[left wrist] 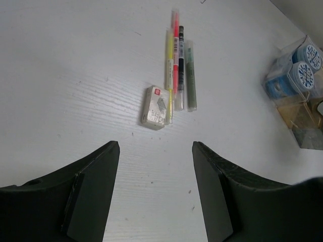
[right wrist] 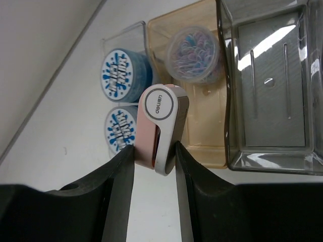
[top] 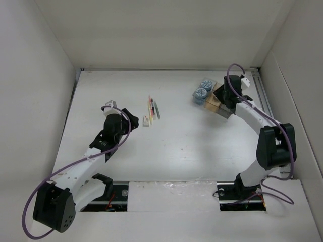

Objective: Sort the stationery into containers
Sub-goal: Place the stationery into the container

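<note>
On the top view, your left tool (top: 130,118) sits over the counter (top: 176,151), just left of a small pale box (top: 146,121) and a bundle of sticks (top: 153,107). Your right tool (top: 228,98) is at the tray (top: 214,105) on the far right, where two patterned discs (top: 206,83) lie.

On the left wrist view, your left tool (left wrist: 155,145) is partly open. Ahead of it the pale box (left wrist: 155,107) touches the near end of the yellow stick (left wrist: 169,70). The red stick (left wrist: 175,45), a clear black-capped stick (left wrist: 180,65) and a grey-green stick (left wrist: 190,75) lie alongside. The tray (left wrist: 303,118) is well apart at the right edge.

On the right wrist view, your right tool (right wrist: 154,151) is pinching a pink-and-white piece (right wrist: 160,121), in front of the seam between the pale blue compartment (right wrist: 139,38) and the tan compartment (right wrist: 202,131). You cannot tell its height above them. Both discs (right wrist: 122,75) sit in the blue one, a tub of coloured clips (right wrist: 194,53) in the tan, with the smoky grey compartment (right wrist: 272,85) adjoining.
</note>
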Robot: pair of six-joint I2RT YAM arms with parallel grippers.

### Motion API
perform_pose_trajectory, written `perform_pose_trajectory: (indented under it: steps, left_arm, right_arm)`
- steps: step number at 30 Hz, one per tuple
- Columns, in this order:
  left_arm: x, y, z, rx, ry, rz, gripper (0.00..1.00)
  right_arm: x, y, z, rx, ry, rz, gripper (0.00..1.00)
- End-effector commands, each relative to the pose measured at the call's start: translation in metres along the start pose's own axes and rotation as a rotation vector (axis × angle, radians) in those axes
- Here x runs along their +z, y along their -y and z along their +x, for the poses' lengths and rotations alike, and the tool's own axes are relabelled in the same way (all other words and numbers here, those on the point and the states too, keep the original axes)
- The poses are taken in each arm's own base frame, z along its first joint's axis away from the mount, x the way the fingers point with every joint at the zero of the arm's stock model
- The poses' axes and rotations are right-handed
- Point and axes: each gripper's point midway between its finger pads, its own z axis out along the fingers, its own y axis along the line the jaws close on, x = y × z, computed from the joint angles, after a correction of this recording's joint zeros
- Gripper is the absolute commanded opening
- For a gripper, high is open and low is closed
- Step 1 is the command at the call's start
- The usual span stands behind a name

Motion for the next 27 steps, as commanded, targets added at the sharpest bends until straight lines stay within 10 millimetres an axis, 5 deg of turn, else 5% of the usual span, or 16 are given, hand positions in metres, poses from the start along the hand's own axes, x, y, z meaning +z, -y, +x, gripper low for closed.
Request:
perform_pose_trajectory:
  steps: [1,10,17,22,27]
  left_arm:
    - [-0.001,0.023,-0.022,0.003,0.050,0.067,0.57]
    - [-0.001,0.025,-0.024,0.001,0.057,0.073,0.57]
    - [-0.001,0.025,-0.024,0.001,0.057,0.073,0.57]
    - [-0.003,0.026,-0.026,0.000,0.064,0.079,0.57]
    - [-0.005,0.028,-0.028,-0.003,0.071,0.086,0.57]
  right_arm:
    - [0.009,-0.009,0.002,0.006,-0.020,-0.037,0.22]
    - [0.027,0.002,0.009,-0.003,-0.053,-0.006,0.26]
    - [0.028,0.004,0.006,0.007,-0.036,0.007,0.52]
    - [0.017,0.001,-0.002,0.013,-0.016,-0.003,0.64]
    - [-0.004,-0.015,-0.002,-0.004,0.008,-0.033,0.58]
